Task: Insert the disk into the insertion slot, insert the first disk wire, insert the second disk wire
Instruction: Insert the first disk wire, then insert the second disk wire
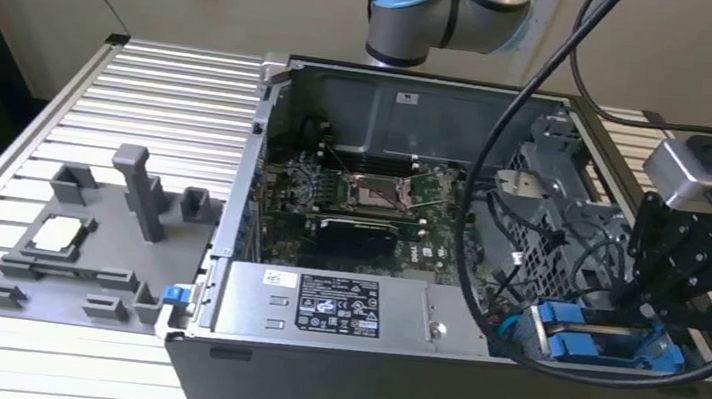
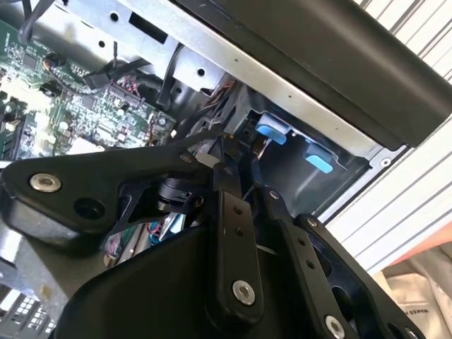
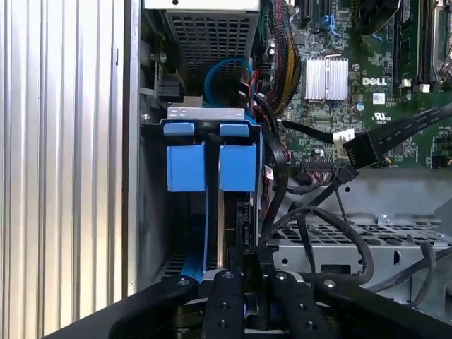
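Since the disk (image 3: 238, 168) already stands on edge inside the insertion slot (image 3: 152, 212), the pincer (image 1: 649, 308) hovers at its one o'clock in the exterior view; it is clenched.

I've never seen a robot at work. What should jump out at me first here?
The open computer case in the middle of the slatted table, its green motherboard laid bare. Then the bright blue carrier ends in the case's corner at the exterior view's lower right, with the black gripper hanging close over them.
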`<state>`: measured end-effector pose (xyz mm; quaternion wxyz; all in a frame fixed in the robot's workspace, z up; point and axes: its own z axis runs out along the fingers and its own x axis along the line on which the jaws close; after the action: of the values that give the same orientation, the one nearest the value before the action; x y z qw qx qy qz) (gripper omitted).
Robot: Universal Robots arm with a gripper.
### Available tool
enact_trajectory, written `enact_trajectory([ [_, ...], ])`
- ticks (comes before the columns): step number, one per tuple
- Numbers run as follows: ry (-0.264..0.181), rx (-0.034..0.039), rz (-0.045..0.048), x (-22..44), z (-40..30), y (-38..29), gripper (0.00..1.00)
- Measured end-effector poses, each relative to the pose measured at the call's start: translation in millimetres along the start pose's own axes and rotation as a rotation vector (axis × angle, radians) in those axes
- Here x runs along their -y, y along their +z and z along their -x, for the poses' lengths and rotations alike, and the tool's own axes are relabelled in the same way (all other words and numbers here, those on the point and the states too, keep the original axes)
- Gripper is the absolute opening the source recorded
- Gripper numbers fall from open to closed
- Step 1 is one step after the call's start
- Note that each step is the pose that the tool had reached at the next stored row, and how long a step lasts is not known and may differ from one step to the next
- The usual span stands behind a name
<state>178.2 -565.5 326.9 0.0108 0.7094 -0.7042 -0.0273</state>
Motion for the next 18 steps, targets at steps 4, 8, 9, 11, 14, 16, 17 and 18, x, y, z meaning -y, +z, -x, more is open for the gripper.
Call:
enact_trajectory([
  [4,0.000,0.0010,0.0015,0.0,-0.2,-2.2,0.20],
  [8,0.000,0.0001,0.0042,-1.0,0.1,-19.4,0.26],
  [9,0.000,0.0003,0.0045,-1.3,0.2,-23.8,0.26],
  [11,0.000,0.0001,0.0046,-1.7,0.5,-33.0,0.26],
  [14,0.000,0.0001,0.0046,-2.5,0.8,-46.5,0.26],
  [16,0.000,-0.0001,0.0046,-3.0,1.0,-55.7,0.26],
  [17,0.000,0.0000,0.0046,-3.2,1.1,-60.2,0.26],
  [18,0.000,0.0000,0.0046,-3.4,1.2,-64.8,0.26],
])
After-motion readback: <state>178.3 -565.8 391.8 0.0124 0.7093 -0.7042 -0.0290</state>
